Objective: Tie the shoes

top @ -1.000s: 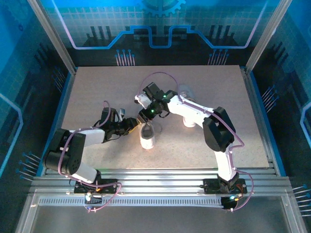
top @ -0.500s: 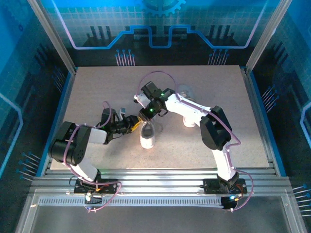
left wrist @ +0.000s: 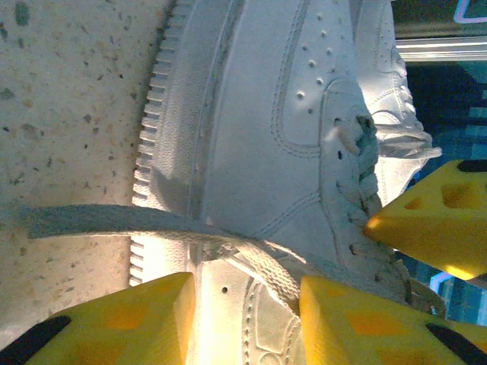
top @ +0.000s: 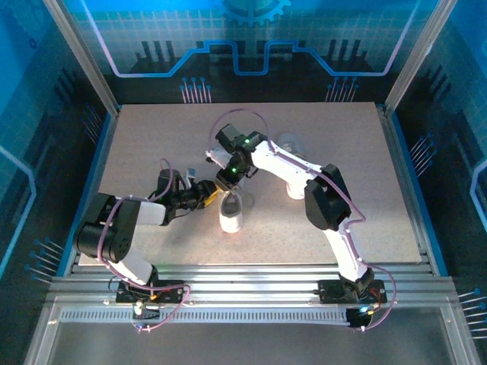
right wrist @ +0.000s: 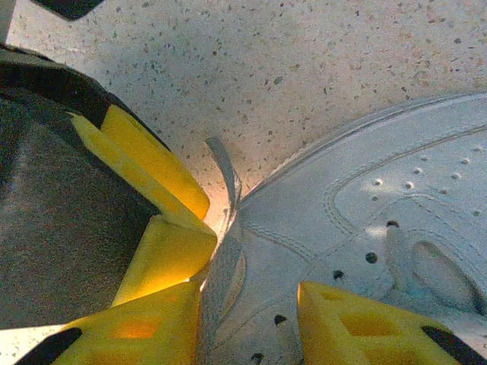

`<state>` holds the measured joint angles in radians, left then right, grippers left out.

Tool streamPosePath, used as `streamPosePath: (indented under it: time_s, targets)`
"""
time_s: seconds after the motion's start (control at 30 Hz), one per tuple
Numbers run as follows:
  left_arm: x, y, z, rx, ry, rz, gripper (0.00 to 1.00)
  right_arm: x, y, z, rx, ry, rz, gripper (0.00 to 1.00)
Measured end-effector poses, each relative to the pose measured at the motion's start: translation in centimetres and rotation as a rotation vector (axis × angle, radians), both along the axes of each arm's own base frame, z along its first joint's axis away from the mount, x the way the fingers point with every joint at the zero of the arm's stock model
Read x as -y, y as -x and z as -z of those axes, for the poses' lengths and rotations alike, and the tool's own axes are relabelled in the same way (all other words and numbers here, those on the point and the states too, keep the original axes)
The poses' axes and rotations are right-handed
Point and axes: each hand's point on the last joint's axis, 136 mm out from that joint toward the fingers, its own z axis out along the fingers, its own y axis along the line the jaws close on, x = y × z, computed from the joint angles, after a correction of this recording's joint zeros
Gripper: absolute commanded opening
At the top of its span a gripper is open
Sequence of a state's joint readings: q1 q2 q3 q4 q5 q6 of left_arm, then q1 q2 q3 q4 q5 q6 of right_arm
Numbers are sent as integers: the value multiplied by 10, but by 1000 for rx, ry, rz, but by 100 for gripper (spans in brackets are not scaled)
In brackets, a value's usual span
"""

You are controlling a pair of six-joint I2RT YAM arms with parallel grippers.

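Note:
One white shoe (top: 230, 214) stands mid-table, heel toward the near edge. Its side fills the left wrist view as the shoe (left wrist: 259, 114). A pale lace (left wrist: 114, 220) runs from the table across the sole and passes between my left gripper's (left wrist: 247, 285) yellow fingers, which stand apart. My left gripper (top: 207, 195) reaches in from the shoe's left. My right gripper (top: 226, 181) comes down at the shoe's far end, open. In the right wrist view my right gripper (right wrist: 247, 293) straddles the lace (right wrist: 224, 258) and the shoe's (right wrist: 380, 213) upper. The second shoe (top: 294, 188) lies under the right arm.
A blue-lit frame and rails enclose the speckled table (top: 152, 137). The two grippers crowd together at the shoe, with the left gripper's yellow fingers (right wrist: 163, 255) pressed close beside my right ones. Bare tabletop lies to the far left and right.
The right arm's elbow has swung left and its wrist has shifted slightly up and left over the shoe. The left gripper stays by the shoe's side.

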<state>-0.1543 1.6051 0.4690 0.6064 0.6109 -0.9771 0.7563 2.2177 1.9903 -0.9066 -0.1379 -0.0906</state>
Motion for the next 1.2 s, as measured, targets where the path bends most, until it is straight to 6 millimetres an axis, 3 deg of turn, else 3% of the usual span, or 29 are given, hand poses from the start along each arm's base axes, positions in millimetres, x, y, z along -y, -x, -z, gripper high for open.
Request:
streamPosePath:
  time_s: [0.07, 0.17, 0.3, 0.6, 0.77, 0.87, 0.9, 0.97, 1.03, 1.2]
  targets:
    - [-1, -2, 0, 5, -10, 5, 35, -1, 2, 0, -2, 12, -24, 29]
    - [-3, -8, -5, 31, -21, 11, 29, -3, 7, 1, -7, 36, -58, 12]
    - [-8, -16, -14, 71, -27, 20, 27, -6, 10, 0, 4, 53, -92, 1]
    - [-26, -13, -43, 222, -146, 105, 32, -6, 8, -2, -34, 7, -60, 0]
    - [-27, -8, -80, 464, -331, 261, 32, -4, 5, -3, -104, -74, 6, 0]
    - [-26, -1, -91, 608, -435, 352, 33, -4, 2, -4, -129, -106, 40, 0]
    - [-25, 0, -91, 640, -469, 387, 33, -4, 2, -4, -135, -112, 47, 6]
    - [-25, -1, -89, 697, -543, 477, 36, -4, 2, -3, -147, -118, 67, 28]
    - [-25, -5, -86, 756, -605, 564, 38, -6, 0, -4, -147, -125, 83, 39]
    - [-22, -7, -64, 869, -687, 769, 38, -4, -1, -18, -117, -145, 105, 45]
